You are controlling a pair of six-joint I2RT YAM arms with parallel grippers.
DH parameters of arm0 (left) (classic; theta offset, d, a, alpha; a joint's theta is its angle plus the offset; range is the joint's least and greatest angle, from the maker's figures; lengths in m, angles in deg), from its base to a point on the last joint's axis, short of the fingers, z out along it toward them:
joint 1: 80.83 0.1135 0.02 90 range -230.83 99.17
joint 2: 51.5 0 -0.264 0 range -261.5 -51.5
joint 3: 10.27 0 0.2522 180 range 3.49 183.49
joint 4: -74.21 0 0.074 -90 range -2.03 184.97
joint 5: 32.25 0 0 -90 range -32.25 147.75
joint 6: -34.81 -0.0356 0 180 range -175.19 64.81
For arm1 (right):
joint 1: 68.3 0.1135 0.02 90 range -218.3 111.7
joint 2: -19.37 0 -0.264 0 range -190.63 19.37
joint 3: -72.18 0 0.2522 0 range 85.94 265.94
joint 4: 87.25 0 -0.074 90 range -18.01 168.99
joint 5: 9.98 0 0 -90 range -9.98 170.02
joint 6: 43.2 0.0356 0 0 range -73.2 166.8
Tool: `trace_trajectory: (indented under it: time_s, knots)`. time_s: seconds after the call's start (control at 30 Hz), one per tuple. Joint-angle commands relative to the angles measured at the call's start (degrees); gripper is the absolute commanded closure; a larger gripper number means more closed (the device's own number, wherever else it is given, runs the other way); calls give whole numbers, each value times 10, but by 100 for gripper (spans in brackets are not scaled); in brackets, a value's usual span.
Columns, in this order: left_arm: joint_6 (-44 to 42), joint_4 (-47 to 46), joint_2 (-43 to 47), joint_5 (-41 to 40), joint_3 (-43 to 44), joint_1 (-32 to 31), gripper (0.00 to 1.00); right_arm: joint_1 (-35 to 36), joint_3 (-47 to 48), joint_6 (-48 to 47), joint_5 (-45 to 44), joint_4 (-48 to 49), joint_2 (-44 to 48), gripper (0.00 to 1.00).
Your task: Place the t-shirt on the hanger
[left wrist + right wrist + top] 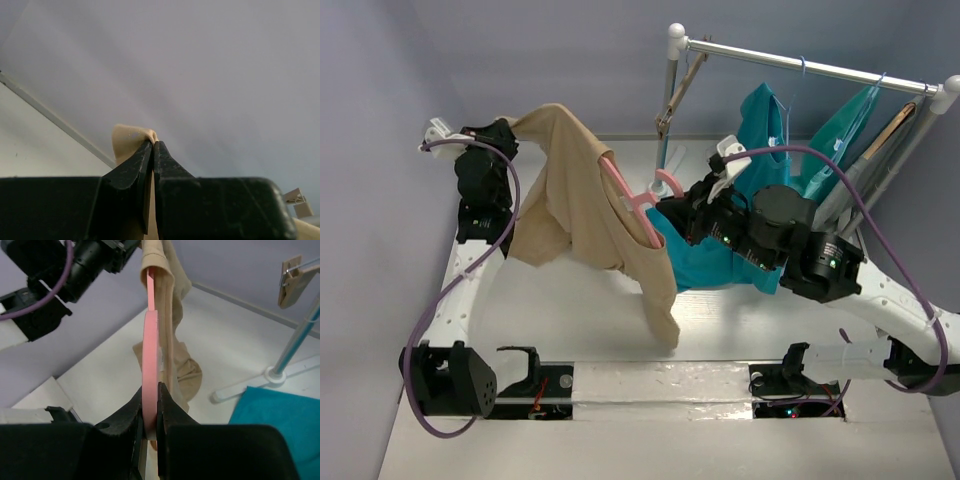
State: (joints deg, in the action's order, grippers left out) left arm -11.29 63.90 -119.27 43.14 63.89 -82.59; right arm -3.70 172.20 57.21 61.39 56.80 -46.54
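Left gripper [506, 130] is pinched tight on a fold of the t-shirt [582, 205], high at the far left. Its wrist view shows tan cloth poking out past the closed tips. Right gripper [675, 210] is clamped on the hanger [623, 185] near the hook end, with the pink rim squeezed edge-on between the jaws. The shirt is off the table [550, 330] apart from its tail, which trails down to the surface, and the body is draped over the hanger. One hanger arm looks threaded into the neck opening; I can't tell whether the other shoulder is seated. For this step, use the left pinch as the anchor that holds the collar open and taut. Feed the hanger along its own length with the right arm rather than swinging it sideways. You're gripping a thin rim, so any side load will likely twist it in the jaws. Go easy on tension between the arms, since too much probably pulls the cloth out of the left pinch. Watch the right side, it's crowded. A teal garment on the table [715, 265] lies right under the right arm, and more teal garments on the rail [765, 125] hang just behind the wrist. The rack post [668, 100] and the wooden hanger [682, 85] stand close behind the hook. Stay on the near side of the post so the hook can't snag.
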Motion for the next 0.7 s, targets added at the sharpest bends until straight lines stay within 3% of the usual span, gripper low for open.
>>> trace_trajectory:
  time_s: [0.0, 0.13, 0.27, 0.3, 0.33, 0.37, 0.43, 0.47, 0.53, 0.57, 0.67]
  knots:
    - [-7, -11, 18, -13, -33, 4, 100, 4, 22, -7, -24, -33, -12, 100]
    - [-14, 3, 24, -18, -23, 4, 100, 4, 72, -11, -13, -79, -9, 100]
    - [-21, 3, 35, -15, -35, 4, 100, 4, 60, -6, 5, -95, -9, 100]
    - [-23, 3, 40, -6, -40, 4, 96, 4, 57, -5, 3, -104, -22, 100]
    - [-26, 3, 44, 5, -47, 4, 85, 4, 47, -6, -2, -104, -26, 100]
    - [-26, 0, 49, 22, -55, 4, 66, 4, 44, -5, -3, -106, -28, 100]
    - [-22, -9, 84, 30, -107, -7, 46, 4, 45, -7, -4, -110, -32, 100]
    - [-22, -9, 98, 31, -120, -17, 43, 4, 47, -9, -7, -111, -33, 100]
    - [-29, -4, 148, 23, -142, -59, 41, 4, 51, -14, -15, -116, -40, 100]
    - [-51, 5, 162, -13, -163, -141, 41, 4, 57, -18, -24, -116, -44, 100]
    - [-86, 18, 224, -141, -197, -281, 46, 4, 67, -23, -42, -127, -67, 100]
